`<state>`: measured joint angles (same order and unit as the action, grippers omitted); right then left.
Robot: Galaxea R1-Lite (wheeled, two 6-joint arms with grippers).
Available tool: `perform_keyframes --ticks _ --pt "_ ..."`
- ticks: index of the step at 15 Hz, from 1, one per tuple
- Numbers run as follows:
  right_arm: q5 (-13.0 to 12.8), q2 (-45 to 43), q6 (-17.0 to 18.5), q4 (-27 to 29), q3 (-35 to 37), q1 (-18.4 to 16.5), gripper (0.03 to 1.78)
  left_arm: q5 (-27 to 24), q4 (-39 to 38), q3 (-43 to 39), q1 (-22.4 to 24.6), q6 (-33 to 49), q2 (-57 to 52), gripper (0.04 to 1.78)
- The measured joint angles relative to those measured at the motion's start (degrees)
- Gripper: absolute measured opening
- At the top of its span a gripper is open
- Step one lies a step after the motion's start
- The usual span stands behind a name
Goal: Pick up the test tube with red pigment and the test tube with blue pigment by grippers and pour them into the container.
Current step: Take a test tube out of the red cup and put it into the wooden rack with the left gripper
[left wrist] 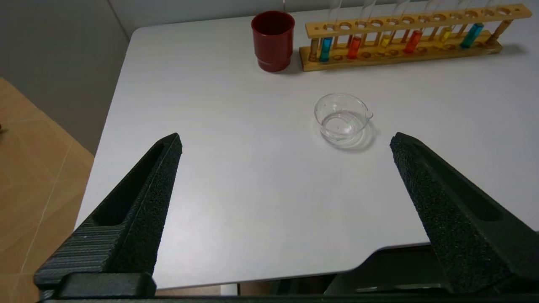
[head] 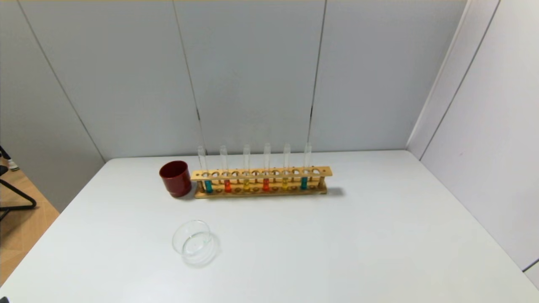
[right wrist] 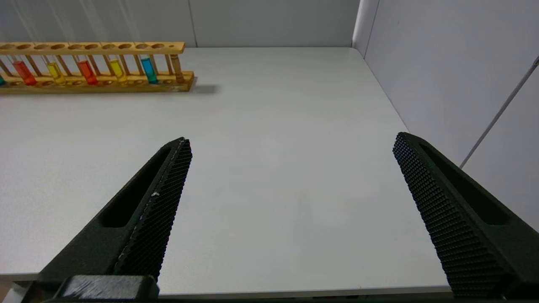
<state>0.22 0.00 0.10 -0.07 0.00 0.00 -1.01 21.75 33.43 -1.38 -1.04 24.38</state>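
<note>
A wooden rack [head: 261, 173] at the table's back holds several upright glass tubes. Two hold red pigment [head: 228, 185] [head: 265, 184] and two hold blue pigment [head: 208, 185] [head: 304, 182]. The container [head: 196, 243], a low clear glass dish, sits in front of the rack's left end. My left gripper [left wrist: 286, 139] hangs open over the table's near left part, well short of the container [left wrist: 342, 118], with nothing between its fingers. Over the near right part, my right gripper [right wrist: 291, 139] is open and holds nothing, far from the rack [right wrist: 97, 86]. Neither gripper shows in the head view.
A dark red cup [head: 175, 179] stands against the rack's left end. Two tubes of yellow liquid [head: 246, 185] [head: 285, 183] sit between the coloured ones. Grey panel walls close the back and the right side; the table's left edge drops to a wooden floor.
</note>
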Motion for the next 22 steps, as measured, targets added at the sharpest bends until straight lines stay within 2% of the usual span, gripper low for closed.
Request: perform_keyframes --ticks 2,5,11,17,20,22 --pt "0.0 0.0 0.0 0.0 0.0 0.0 1.75 0.0 0.4 6.1 -0.3 -0.1 8.4 1.75" --pt "0.0 0.0 0.0 0.0 0.0 0.0 1.75 -0.1 -2.3 10.3 -0.5 -2.5 18.4 1.75" --pt "0.0 0.0 0.0 0.0 0.0 0.0 1.75 -2.2 -18.3 12.8 -0.4 -4.2 39.6 1.75" --pt "0.0 0.0 0.0 0.0 0.0 0.0 1.75 -13.3 -33.2 16.2 -0.4 0.0 61.4 1.75" --pt "0.0 0.0 0.0 0.0 0.0 0.0 1.75 -14.8 -41.9 16.8 -1.2 1.9 69.1 1.75" --pt "0.0 0.0 0.0 0.0 0.0 0.0 1.75 -14.8 -44.1 17.6 -2.9 3.1 73.0 1.75"
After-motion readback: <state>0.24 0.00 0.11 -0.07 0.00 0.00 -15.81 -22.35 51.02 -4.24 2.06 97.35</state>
